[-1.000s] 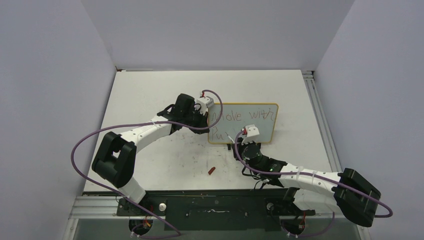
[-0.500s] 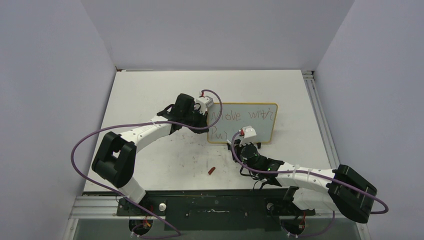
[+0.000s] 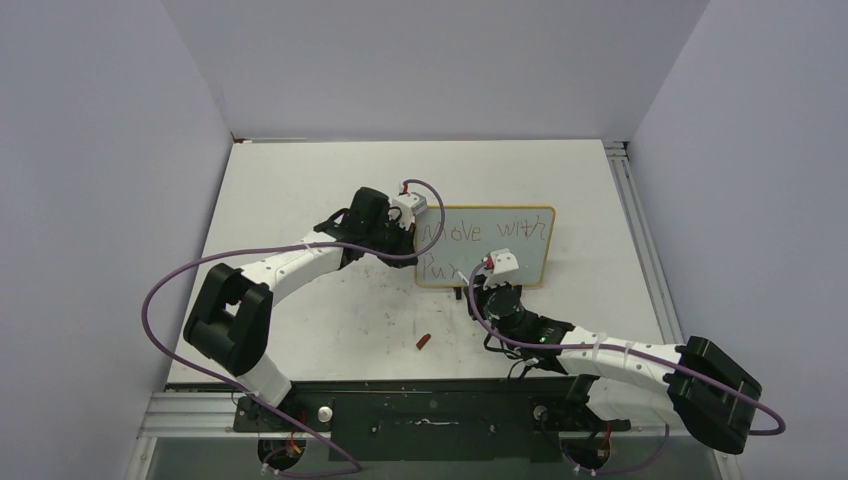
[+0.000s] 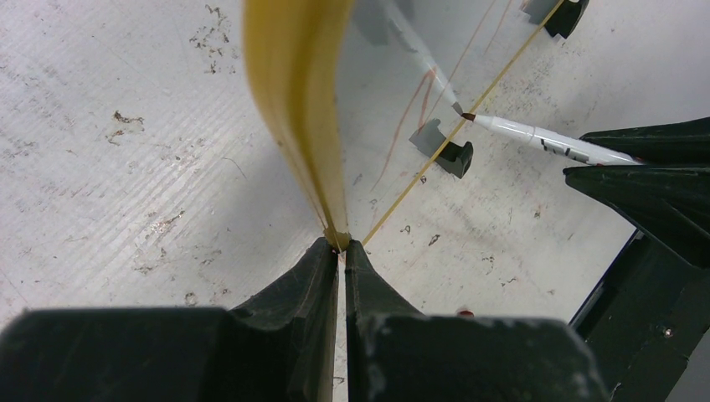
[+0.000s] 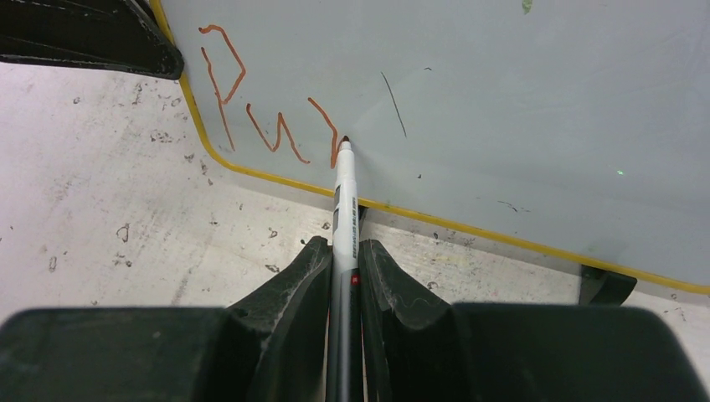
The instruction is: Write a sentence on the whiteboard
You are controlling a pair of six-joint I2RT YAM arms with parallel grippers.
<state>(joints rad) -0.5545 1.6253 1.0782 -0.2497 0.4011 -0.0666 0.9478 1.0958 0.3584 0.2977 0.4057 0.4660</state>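
From above, the whiteboard [image 3: 500,258] is being seen standing on the tabletop [image 3: 300,190] just right of centre, its left edge being pinched by the left hand [image 3: 418,232]. The sentence [image 3: 485,232] is being read there as "Move with" over the start of a second line. The right hand [image 3: 478,283] is being held low at the board's front, and a small red piece [image 3: 423,341], possibly a marker cap, is lying nearer the arm bases. In the left wrist view, the narrow fingers [image 4: 322,268] are being pressed together on the yellow frame, with a black foot [image 4: 448,151] and the marker [image 4: 544,138] beyond. In the right wrist view, the marker is being gripped between the right hand's fingers, its tip touching the board face at the end of "Pu" and a further stroke.
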